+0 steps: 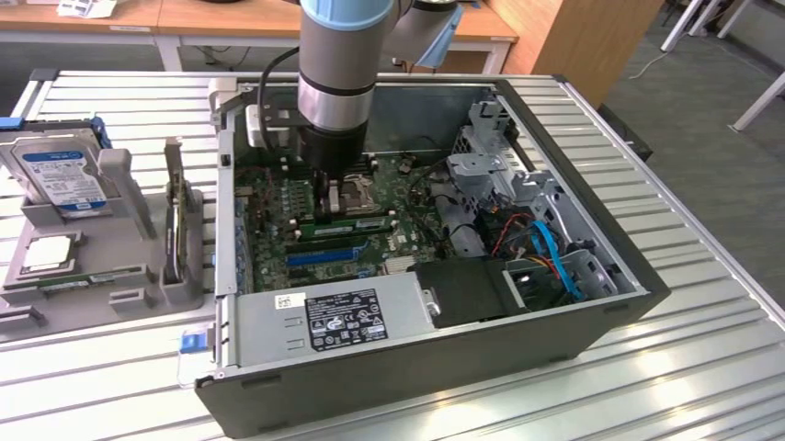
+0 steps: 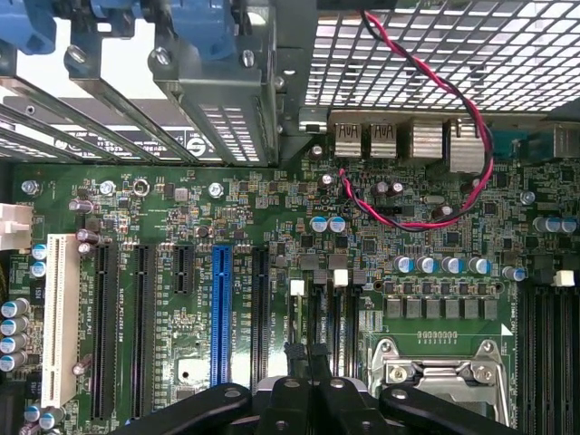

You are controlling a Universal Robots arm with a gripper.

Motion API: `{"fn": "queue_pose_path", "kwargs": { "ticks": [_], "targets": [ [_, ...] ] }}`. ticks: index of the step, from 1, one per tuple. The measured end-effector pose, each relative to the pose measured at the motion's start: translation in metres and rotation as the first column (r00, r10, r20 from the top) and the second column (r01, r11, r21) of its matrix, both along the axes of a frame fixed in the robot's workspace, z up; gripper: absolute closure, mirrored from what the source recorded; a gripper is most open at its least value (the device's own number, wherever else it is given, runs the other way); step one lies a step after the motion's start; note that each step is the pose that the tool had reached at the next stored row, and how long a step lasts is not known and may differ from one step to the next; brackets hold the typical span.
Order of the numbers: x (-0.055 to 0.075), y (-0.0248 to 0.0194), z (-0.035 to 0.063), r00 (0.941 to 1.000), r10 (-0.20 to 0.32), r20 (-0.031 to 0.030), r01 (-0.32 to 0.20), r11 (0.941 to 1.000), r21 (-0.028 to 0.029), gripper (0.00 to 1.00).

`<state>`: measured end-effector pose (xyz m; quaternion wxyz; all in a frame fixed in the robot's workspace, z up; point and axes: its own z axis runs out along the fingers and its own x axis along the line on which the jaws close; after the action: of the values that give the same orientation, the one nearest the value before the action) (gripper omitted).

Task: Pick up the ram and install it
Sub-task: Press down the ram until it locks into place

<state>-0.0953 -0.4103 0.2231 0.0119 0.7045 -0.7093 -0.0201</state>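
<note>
The ram [image 1: 347,223], a narrow green stick, lies seated lengthwise in a memory slot on the motherboard [image 1: 272,207], just beside the processor socket [image 1: 358,195] and directly under the claw [image 1: 329,204]. The claw is closed, its black fingers [image 2: 304,358] pressed together with nothing between them, poised over the slots near the socket. The motherboard sits inside the open computer case [image 1: 576,322], which rests on the slatted metal counter [image 1: 687,386]. A hard drive [image 1: 55,175] stands in a grey holder towards the exterior view's left.
</note>
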Motion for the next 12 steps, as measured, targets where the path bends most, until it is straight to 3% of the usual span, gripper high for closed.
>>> {"fn": "queue_pose_path", "kwargs": {
  "ticks": [6, 12],
  "targets": [
    [0.000, 0.0001, 0.0011, 1.0000, 0.000, 0.0007, 0.000, 1.0000, 0.0008, 0.90],
    [0.000, 0.0000, 0.0130, 1.0000, 0.000, -0.0001, 0.000, 1.0000, -0.0003, 0.90]
  ]
}}
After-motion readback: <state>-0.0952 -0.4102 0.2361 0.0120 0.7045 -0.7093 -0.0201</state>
